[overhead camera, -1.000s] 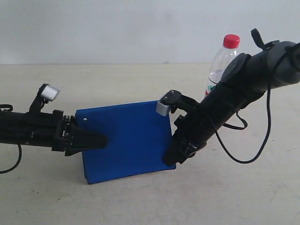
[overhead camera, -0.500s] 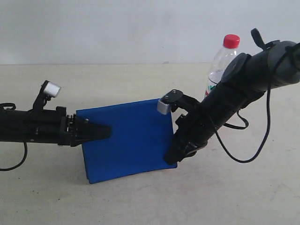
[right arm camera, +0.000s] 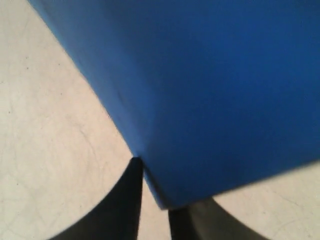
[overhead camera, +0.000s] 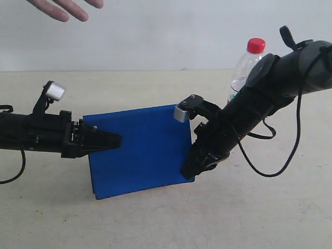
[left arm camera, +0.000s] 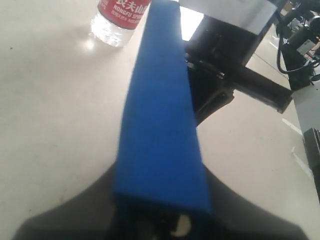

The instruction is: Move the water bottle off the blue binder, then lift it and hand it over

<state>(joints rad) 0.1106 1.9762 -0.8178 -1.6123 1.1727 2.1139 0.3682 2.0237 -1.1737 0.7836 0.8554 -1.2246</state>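
The blue binder (overhead camera: pixel 140 150) is held off the table, tilted, between both grippers. My left gripper (overhead camera: pixel 116 141) is shut on its left edge; in the left wrist view the binder (left arm camera: pixel 160 125) runs edge-on away from that gripper (left arm camera: pixel 160 220). At the binder's lower right corner, my right gripper (overhead camera: pixel 189 171) is shut on it. The right wrist view shows the blue corner (right arm camera: pixel 210 90) between the right gripper's (right arm camera: pixel 165 210) dark fingers. The water bottle (overhead camera: pixel 244 67) stands upright on the table behind the right arm, off the binder. Its red label (left arm camera: pixel 120 15) shows in the left wrist view.
A person's open hand (overhead camera: pixel 62 8) reaches in at the top left of the exterior view, above the left arm. The beige table (overhead camera: pixel 155 223) lies under the binder. A loose black cable (overhead camera: pixel 270 174) hangs from the right arm.
My left gripper has raised the binder slightly. A person's hand has come into view at the top left. The bottle has not moved.
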